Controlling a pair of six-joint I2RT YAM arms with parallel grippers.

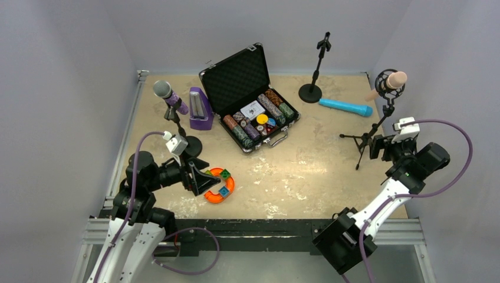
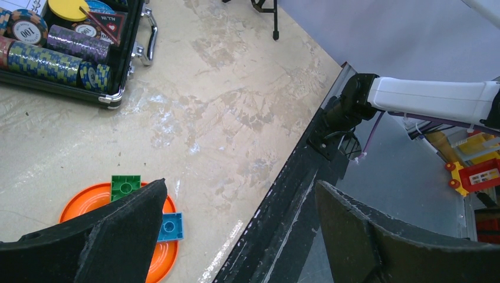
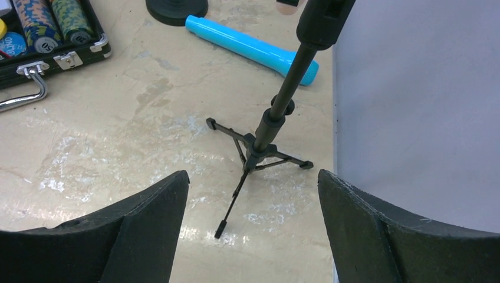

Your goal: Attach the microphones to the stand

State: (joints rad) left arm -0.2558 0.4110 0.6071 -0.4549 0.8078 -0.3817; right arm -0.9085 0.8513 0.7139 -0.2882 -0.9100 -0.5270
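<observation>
Purple microphone (image 1: 167, 94): glittery purple body with a silver mesh head. It is sitting tilted in the clip of a round-based stand (image 1: 191, 145) on the left of the table, head pointing up and away.
Pink microphone (image 1: 396, 79): pale and smooth. It is resting in the ring-shaped mount on top of the tripod stand (image 1: 377, 124) at the right edge, its rounded end poking out to the right.
Cyan microphone (image 1: 345, 107): a plain, bright, matte stick that is lying flat on the table between the empty stand's base and the tripod stand, clipped to nothing.
Empty stand (image 1: 312, 88): a thin black pole that is rising from a round flat base at the far side.
Table (image 1: 318, 177): a beige top that is showing pale scuffs and mottled wear.
Right gripper (image 3: 253, 177): its jaws are standing wide apart and gripping nothing. It is hovering just on the near side of the tripod stand, whose thin legs are showing between the fingers.
Left gripper (image 2: 242, 188): its jaws are spread fully and are empty. It is hanging high over the left part of the table, beside the orange ring (image 1: 219, 186).
Around: an open black case (image 1: 250, 97) is holding striped poker chips at the centre. A purple metronome-shaped box (image 1: 200, 108) is standing just beside the purple microphone's stand. Green and blue blocks are sitting on the orange ring.
In the way: the tripod stand's legs and pole are standing between the right gripper and the cyan microphone.
</observation>
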